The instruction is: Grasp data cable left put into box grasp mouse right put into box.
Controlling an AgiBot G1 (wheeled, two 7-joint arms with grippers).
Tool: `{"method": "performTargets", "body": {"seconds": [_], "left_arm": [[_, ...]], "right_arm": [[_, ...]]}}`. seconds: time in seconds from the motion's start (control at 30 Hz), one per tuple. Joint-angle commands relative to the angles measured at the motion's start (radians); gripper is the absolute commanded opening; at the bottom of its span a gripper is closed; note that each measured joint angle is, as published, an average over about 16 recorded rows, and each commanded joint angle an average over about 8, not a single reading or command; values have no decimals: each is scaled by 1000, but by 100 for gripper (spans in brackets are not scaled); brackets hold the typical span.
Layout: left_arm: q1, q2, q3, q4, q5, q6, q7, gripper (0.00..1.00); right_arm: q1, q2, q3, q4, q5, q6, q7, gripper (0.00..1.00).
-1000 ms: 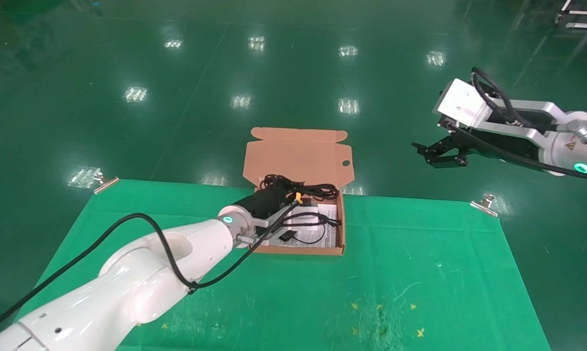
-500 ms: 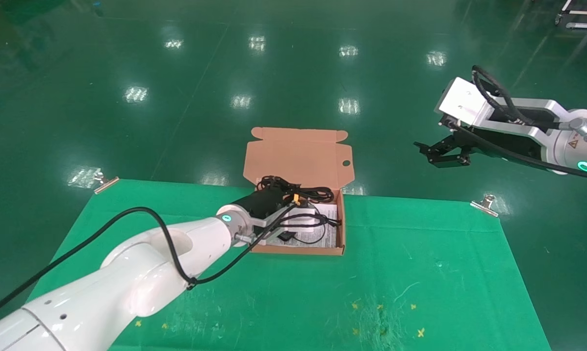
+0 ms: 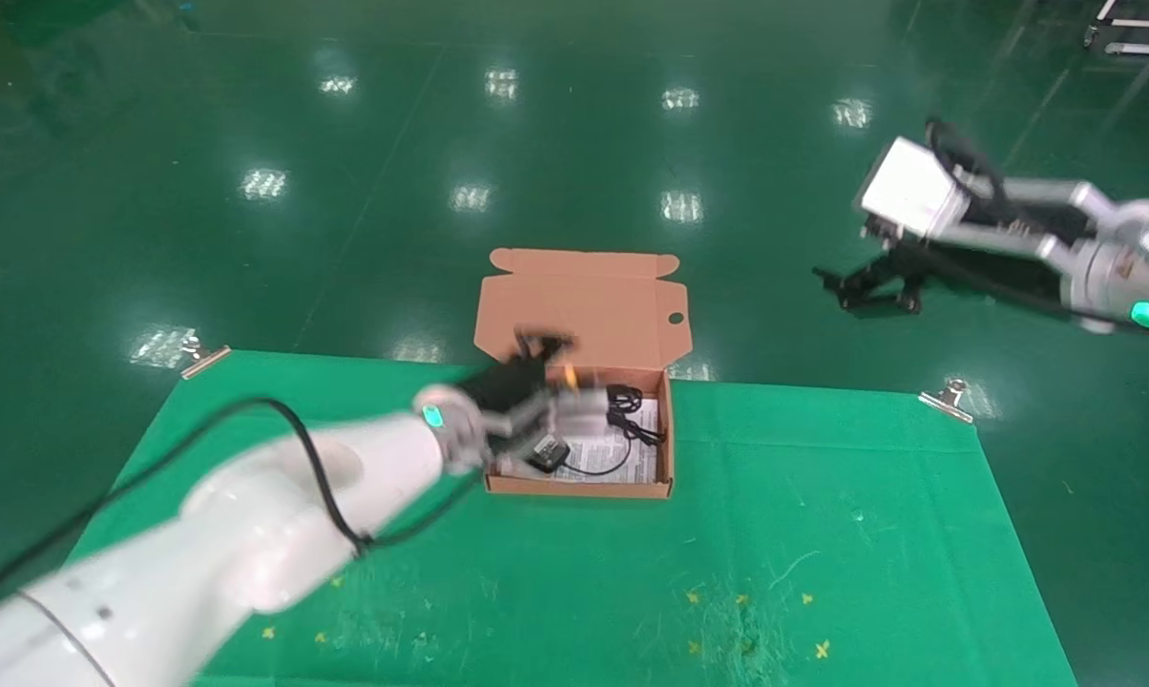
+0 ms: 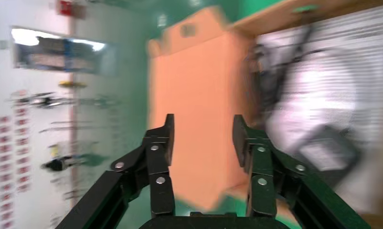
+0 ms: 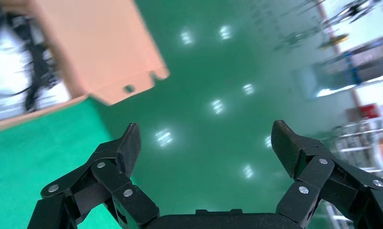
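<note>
Left gripper (image 3: 536, 345): over the near-left part of the box, in front of the raised lid; fingers apart with nothing between them, as the left wrist view (image 4: 202, 138) shows plainly.
Box (image 3: 584, 489): shallow orange-brown cardboard, at the far middle of the green mat (image 3: 823, 534), lid (image 3: 584, 305) flipped up and back. Light and thin-walled; likely to slide or dent if pushed.
Leaflet (image 3: 622, 468): white printed sheet lining the box floor, under the contents.
Mouse (image 3: 547, 451): a small dark body at the near-left of the box floor, thin cord looping from it; probably the mouse, though the head view is smeared here. Rigid, smooth shell, light; best taken across its two long sides at mid-body, not by the cord.
Data cable (image 3: 624, 399): a dark bundle of loops at the far side of the box, lying on the leaflet. Limp and light, prone to snag or spill; best pinched across the middle of the bundle so all loops lift together.
Right gripper (image 3: 870, 291): held high and well to the right of the box, beyond the mat's far edge; fingers spread wide and empty in the right wrist view (image 5: 206, 143).
Left wrist view only: the narrow gap between the left fingers, the lid's inner face directly beyond them.
Right wrist view: the lid's round hole (image 5: 129, 88) from inside, and the box wall meeting the mat.
Head view only: both arms at once, and how far the right one stands off.
</note>
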Motion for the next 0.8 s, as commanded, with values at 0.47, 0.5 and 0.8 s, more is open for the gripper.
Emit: {"method": "performTargets", "body": {"seconds": [0.47,0.5,0.8], "left_arm": [[-70,-35,-99,22,-72,-8,-12,100],[-63,-47,-111,14,-97,14,-9,100],[4,-159,-220,-65,-341,220,17,100]], "right_arm": [[60,30,24,6,66,-119,-93,100],[50,31,32,5,85,-128,-98,100],[-45,44,104,-5,275,-218,-148,100]]}}
